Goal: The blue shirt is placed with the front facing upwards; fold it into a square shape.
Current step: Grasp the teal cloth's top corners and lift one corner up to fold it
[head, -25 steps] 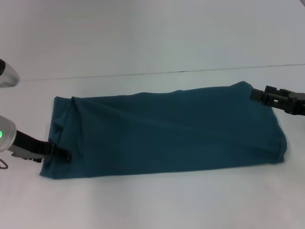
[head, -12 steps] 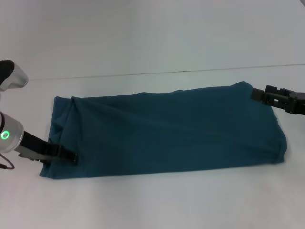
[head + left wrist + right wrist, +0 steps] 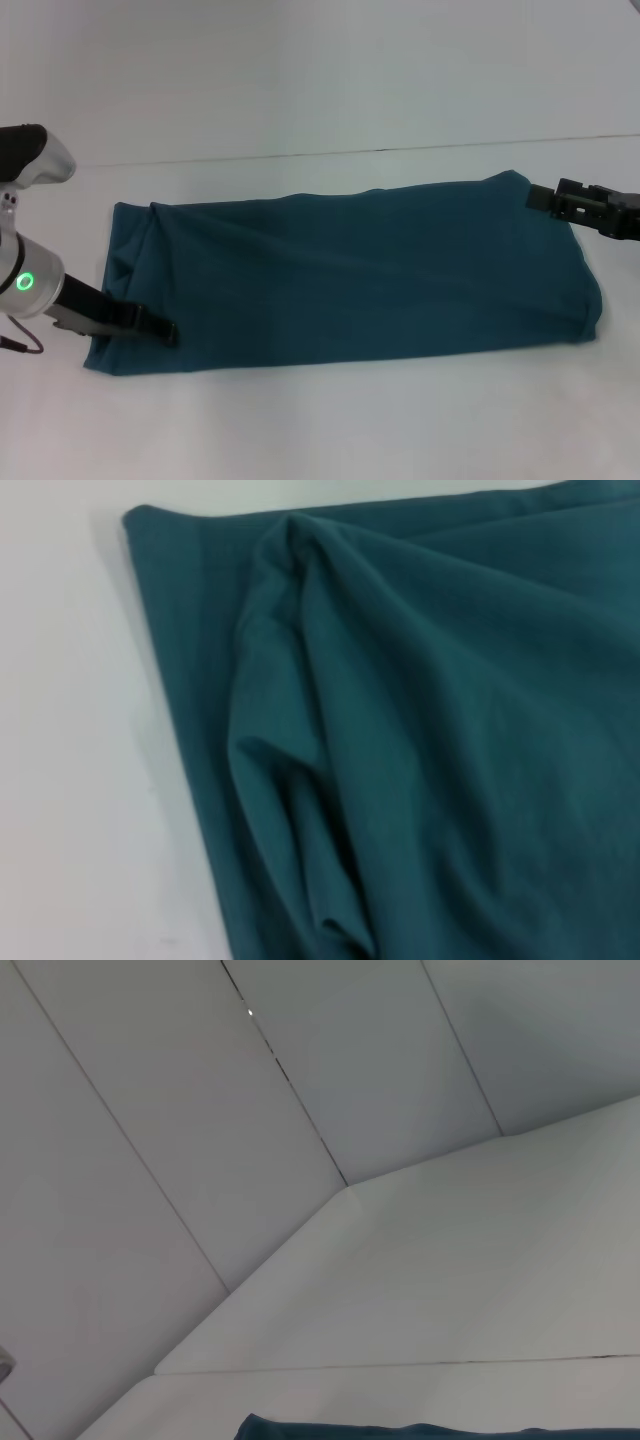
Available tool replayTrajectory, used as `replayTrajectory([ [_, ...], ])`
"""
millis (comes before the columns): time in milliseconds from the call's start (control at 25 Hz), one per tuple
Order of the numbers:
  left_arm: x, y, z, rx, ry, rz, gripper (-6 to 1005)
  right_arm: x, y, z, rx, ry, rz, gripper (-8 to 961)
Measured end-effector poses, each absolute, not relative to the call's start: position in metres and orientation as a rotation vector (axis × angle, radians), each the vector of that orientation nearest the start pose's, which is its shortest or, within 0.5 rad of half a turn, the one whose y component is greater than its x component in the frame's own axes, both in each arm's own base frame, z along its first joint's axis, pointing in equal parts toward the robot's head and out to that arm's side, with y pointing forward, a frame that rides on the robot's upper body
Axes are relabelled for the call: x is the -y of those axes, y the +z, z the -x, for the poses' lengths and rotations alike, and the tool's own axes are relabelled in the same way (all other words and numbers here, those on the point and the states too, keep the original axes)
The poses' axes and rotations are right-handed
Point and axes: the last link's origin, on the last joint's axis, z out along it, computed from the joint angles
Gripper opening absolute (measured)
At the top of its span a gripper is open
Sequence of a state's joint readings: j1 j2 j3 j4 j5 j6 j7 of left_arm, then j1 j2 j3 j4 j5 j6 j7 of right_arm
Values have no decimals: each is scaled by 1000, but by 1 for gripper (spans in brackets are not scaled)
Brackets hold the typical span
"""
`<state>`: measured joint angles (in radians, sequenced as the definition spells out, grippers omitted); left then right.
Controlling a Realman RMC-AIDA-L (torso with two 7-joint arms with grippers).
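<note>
Head view shows the blue shirt (image 3: 350, 270) folded into a long band across the white table (image 3: 320, 80), left gripper (image 3: 160, 330) at its near-left corner, right gripper (image 3: 545, 198) at its far-right corner, both seemingly open.

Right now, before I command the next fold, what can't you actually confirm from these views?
- Left gripper finger state: head view, tips too small and dark against the blue shirt; the left wrist view shows only cloth.
- Right gripper hold at the far right corner: head view too small to tell; the right wrist view shows just a sliver of shirt at its edge.
- Chest lettering and neck label: no view shows them.
</note>
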<state>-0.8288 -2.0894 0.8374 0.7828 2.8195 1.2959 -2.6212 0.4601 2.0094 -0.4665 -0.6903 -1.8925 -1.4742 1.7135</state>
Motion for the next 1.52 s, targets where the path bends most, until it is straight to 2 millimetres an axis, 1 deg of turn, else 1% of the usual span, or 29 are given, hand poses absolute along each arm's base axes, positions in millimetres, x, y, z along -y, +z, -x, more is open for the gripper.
replayTrajectory([
  [320,-408,-5,242,1491,280,2227,904,-342,78,-310,-1093,905,2210,925],
  [560,-409,-7,231,1490,235,2276,904,-342,78,-310,-1092,905,2208,925],
  [760,-410,-7,227,1484,219,2292,904,-342,78,-310,-1092,905,2208,925],
  [1520,-411,-1,234,1477,230,2270,905,-343,78,-309,-1088,904,2212,924],
])
